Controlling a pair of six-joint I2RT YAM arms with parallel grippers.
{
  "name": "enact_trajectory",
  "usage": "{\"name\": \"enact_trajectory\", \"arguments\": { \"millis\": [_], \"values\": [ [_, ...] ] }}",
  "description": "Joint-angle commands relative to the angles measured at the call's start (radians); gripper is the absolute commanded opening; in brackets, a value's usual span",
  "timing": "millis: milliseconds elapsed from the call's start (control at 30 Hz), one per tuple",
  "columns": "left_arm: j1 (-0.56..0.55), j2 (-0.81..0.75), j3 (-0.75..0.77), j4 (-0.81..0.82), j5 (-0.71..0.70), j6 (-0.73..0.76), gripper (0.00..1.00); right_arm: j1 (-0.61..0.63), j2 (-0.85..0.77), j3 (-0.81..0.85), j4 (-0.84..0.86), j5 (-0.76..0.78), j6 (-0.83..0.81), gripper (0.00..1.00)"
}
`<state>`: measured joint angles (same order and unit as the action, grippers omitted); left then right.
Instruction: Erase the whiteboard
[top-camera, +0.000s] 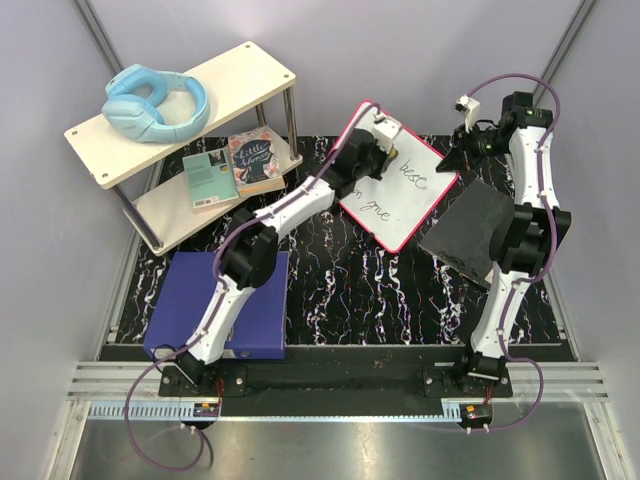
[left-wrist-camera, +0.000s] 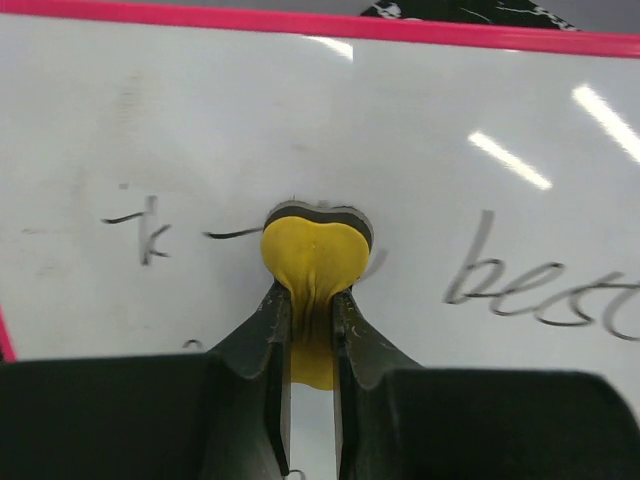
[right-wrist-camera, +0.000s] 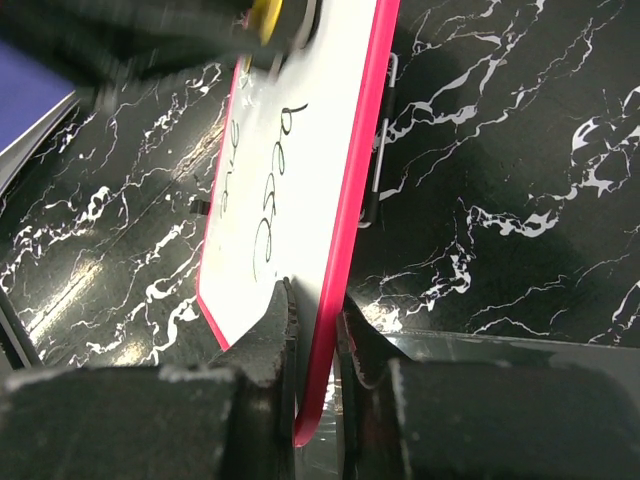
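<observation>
The whiteboard (top-camera: 405, 200), white with a pink-red frame, lies tilted at the back middle of the table and bears dark handwriting (left-wrist-camera: 540, 290). My left gripper (top-camera: 372, 150) is over its upper left part, shut on a yellow eraser (left-wrist-camera: 315, 250) whose dark felt face presses on the board (left-wrist-camera: 200, 120). Faint smears and leftover strokes sit to the left of the eraser. My right gripper (top-camera: 455, 160) is shut on the board's right edge. In the right wrist view its fingers (right-wrist-camera: 280, 320) clamp the pink rim (right-wrist-camera: 350, 200) near a rounded corner.
A dark grey case (top-camera: 475, 235) lies right of the board, under the right arm. A blue-purple binder (top-camera: 260, 305) lies at the front left. At the back left a two-level shelf (top-camera: 255, 75) carries blue headphones (top-camera: 155, 105) and books (top-camera: 235, 165).
</observation>
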<state>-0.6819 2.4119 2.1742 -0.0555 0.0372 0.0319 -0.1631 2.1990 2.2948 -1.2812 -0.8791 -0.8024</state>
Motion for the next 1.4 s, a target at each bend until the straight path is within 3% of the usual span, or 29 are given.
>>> {"name": "enact_trajectory", "arguments": {
  "millis": [0,267,433,700,800,1133,1367],
  "values": [
    [-0.146,0.0,-0.045,-0.058,0.148,0.046,0.0,0.132,0.038,0.002,-0.353,-0.04,-0.109,0.0],
    [-0.226,-0.01,-0.059,-0.038,0.173,0.034,0.0,0.134,0.048,0.009,-0.353,-0.05,-0.1,0.0],
    [-0.219,-0.008,-0.083,-0.033,0.121,0.031,0.0,0.134,0.05,0.011,-0.351,-0.054,-0.096,0.0],
    [-0.059,-0.028,-0.137,0.026,0.032,-0.185,0.0,0.134,0.045,0.011,-0.352,-0.055,-0.095,0.0],
    [-0.01,-0.06,-0.201,0.092,-0.028,-0.22,0.0,0.134,0.041,0.008,-0.354,-0.049,-0.096,0.0],
    [0.074,-0.045,-0.172,0.075,-0.2,-0.265,0.0,0.134,0.027,-0.015,-0.354,-0.024,-0.106,0.0],
    [0.136,0.01,-0.146,0.091,-0.175,-0.439,0.0,0.134,0.011,-0.049,-0.354,-0.017,-0.118,0.0]
  ]
}}
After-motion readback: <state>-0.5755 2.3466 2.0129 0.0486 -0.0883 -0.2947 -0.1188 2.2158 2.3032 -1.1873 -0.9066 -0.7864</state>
